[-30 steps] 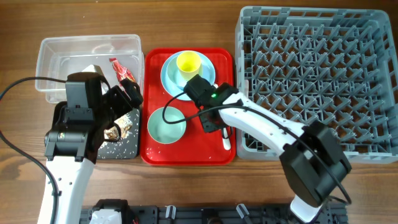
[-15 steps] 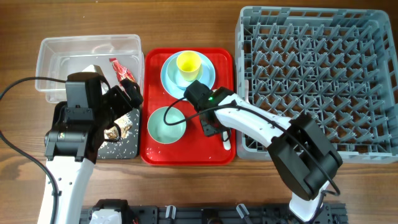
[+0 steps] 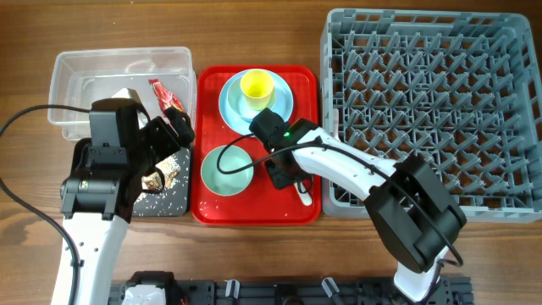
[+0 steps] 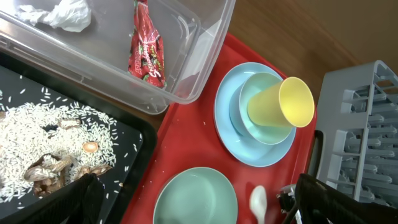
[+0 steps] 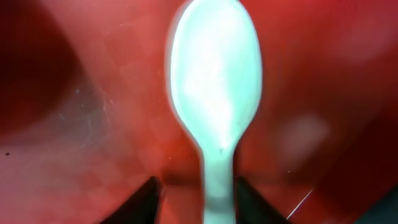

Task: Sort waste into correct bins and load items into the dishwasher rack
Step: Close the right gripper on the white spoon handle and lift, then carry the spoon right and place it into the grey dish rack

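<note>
The white spoon [image 5: 214,93] lies on the flat red tray [image 3: 254,212]. My right gripper [image 5: 198,185] hangs low over it, open, its fingers on either side of the handle with a gap on the left. From overhead only the handle end [image 3: 303,193] shows past the right gripper [image 3: 284,174]. A pale green bowl [image 3: 227,169] sits beside it. A yellow cup [image 3: 257,85] leans in a small bowl on the blue plate [image 3: 233,106]. My left gripper [image 4: 202,202] is wide open and empty, above the black tray.
The clear tub [image 3: 76,68] holds a red wrapper [image 4: 146,46] and a white tissue [image 4: 59,12]. The black tray [image 3: 174,202] carries rice and brown scraps [image 4: 56,168]. The grey dishwasher rack [image 3: 432,102] fills the right side, touching the red tray's edge.
My right arm's elbow has swung in and the gripper has shifted slightly toward the front over the spoon. The left arm has not moved.
</note>
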You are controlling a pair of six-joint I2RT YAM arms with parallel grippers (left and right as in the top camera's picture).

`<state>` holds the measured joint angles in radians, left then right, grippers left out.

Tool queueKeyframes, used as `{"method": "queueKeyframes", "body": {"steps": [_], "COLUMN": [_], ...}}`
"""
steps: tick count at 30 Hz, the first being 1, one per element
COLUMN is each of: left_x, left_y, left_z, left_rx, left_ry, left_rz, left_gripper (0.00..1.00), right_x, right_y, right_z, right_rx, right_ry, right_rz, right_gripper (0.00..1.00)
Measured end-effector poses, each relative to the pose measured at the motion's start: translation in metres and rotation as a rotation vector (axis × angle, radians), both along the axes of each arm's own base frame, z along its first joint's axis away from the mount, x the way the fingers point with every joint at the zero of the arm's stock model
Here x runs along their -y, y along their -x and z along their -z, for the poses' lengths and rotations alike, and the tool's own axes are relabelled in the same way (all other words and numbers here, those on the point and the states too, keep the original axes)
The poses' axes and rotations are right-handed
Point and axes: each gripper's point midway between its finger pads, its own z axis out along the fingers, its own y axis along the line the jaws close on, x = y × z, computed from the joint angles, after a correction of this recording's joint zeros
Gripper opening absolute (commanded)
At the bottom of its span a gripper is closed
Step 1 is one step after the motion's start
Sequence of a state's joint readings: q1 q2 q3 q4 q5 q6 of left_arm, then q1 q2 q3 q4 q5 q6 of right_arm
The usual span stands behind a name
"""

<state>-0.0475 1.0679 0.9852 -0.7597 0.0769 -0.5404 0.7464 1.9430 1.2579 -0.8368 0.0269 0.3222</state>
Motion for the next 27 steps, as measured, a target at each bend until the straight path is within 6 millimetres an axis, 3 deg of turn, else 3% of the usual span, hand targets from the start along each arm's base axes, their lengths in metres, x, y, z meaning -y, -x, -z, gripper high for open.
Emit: {"method": "queueKeyframes", "body": {"steps": [2,12,18,21,23,25,27], "left_x": [0.0,0.0,0.0,0.0,0.0,0.0,0.0], "left_y": [0.0,0.0,0.0,0.0,0.0,0.0,0.0], "left_z": [0.0,0.0,0.0,0.0,0.0,0.0,0.0], "left_rx": [0.0,0.0,0.0,0.0,0.0,0.0,0.0], "left_ry": [0.0,0.0,0.0,0.0,0.0,0.0,0.0], "left_rz": [0.0,0.0,0.0,0.001,0.001,0.0,0.0], "left_gripper": [1.0,1.0,1.0,1.0,1.0,1.0,1.0], "right_x": [0.003,0.002,0.004,-0.008,-0.003,0.026,0.062], "right_y": [-0.002,-0.009,-0.002,-0.022,-0.039,-0.062,-0.082], "right_z": [0.0,0.001,-0.004,-0.043,-0.081,-0.122,-0.137], "right_rx": [0.014,0.048,0.012,0.09,0.167,0.259,0.301], "right_ry": [0.016,0.018,0.024,-0.06,-0.134,-0.193,-0.206], "right_rz": [-0.007,-0.007,-0.009,0.003,0.045,0.142,0.251], "right_gripper": [0.19,0.04,0.04,0.04,0.04,0.04,0.04]}}
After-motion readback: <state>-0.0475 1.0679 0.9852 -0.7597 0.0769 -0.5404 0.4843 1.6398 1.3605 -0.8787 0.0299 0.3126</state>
